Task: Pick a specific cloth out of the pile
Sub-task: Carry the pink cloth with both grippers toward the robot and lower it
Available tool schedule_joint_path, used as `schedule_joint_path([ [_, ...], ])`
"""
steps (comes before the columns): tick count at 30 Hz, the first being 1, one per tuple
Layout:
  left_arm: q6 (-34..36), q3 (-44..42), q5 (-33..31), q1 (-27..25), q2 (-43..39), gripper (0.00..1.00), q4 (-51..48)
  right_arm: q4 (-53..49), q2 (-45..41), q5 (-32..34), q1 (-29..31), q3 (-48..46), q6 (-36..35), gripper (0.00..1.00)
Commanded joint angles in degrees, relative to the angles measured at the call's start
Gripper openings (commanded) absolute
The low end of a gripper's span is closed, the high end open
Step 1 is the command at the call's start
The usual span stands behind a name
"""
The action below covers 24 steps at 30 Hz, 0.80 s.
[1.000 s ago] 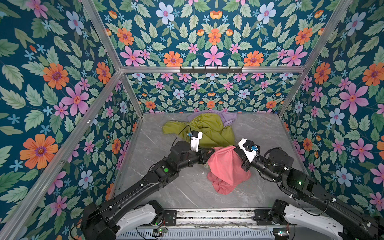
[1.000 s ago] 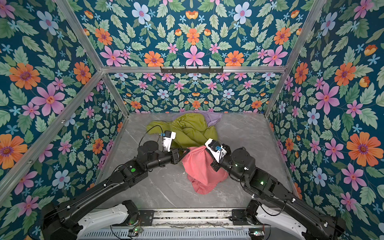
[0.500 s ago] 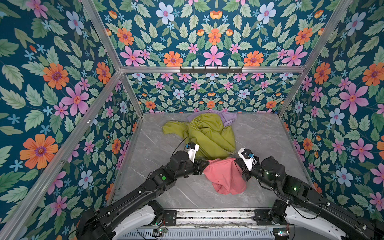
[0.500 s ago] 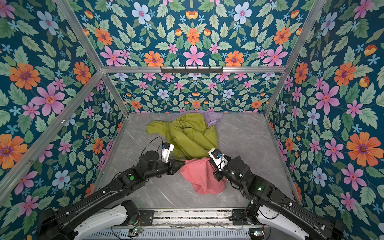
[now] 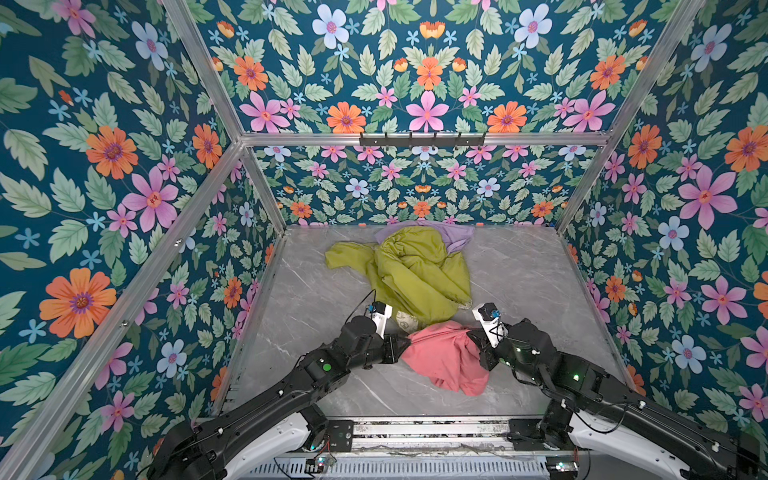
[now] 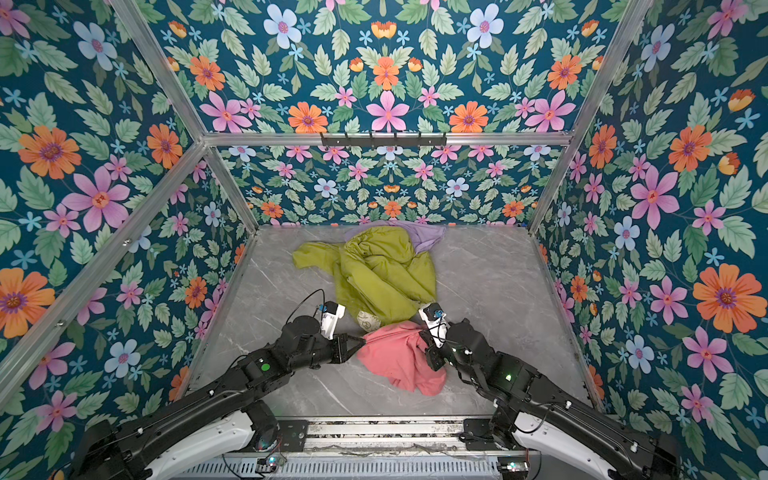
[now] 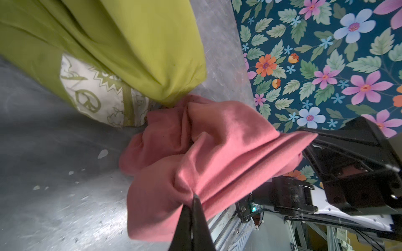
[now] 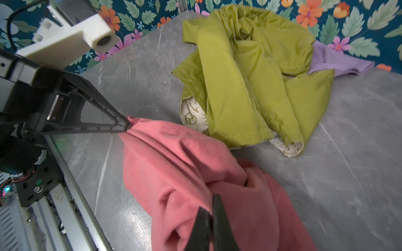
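Note:
The salmon-pink cloth [image 5: 444,357] [image 6: 399,361] hangs bunched between both grippers, just in front of the pile, and its lower end trails on the grey table. My left gripper [image 5: 409,341] [image 7: 194,197] is shut on the cloth's left corner. My right gripper [image 5: 471,336] [image 8: 212,204] is shut on its right side, with the fingertips buried in the folds. The pile behind it holds the olive-green cloth [image 5: 415,274] lying on the lilac cloth [image 5: 455,237]. In the left wrist view the pink cloth [image 7: 206,152] touches the olive one [image 7: 141,50].
A white printed lining [image 5: 405,322] peeks from under the olive cloth's front edge. Flowered walls [image 5: 665,249] close the table on three sides. A metal rail [image 5: 415,432] runs along the front between the arm bases. Bare grey tabletop [image 5: 532,282] lies right of the pile.
Both grippers have drawn the pink cloth toward the front of the table and lower. It still touches the olive heap. Neither grip has changed.

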Motion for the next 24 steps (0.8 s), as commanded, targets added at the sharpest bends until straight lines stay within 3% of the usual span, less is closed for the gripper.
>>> schedule_joint_path([
  [1, -0.5, -1.2, -5.4, 0.3, 1.6, 0.0, -8.3, 0.9, 2.9, 4.2, -2.5, -0.4, 6.2, 0.0],
  [5, 0.1, -2.1, -5.3, 0.3, 4.4, 0.0, -8.2, 2.0, 7.6, -7.1, -12.5, -0.6, 10.0, 0.0],
  [7, 0.4, -2.5, -5.6, 0.3, 5.6, 0.0, -8.4, 2.7, 9.7, -8.2, -15.3, -0.4, 9.3, 0.0],
  [12, 0.3, -4.0, -6.5, 0.3, 8.3, 0.0, -7.0, 5.8, 16.1, -6.1, -17.1, -0.3, 5.4, 0.0],
  [19, 0.1, -6.0, -4.5, 0.3, 12.5, 0.0, -3.4, 10.1, 27.0, -9.8, -19.1, -1.5, 6.7, 0.0],
  [24, 1.6, -6.3, -2.9, 0.2, 13.6, 0.0, -2.8, 10.7, 30.0, -13.3, -19.1, -2.5, 8.5, 0.0],
])
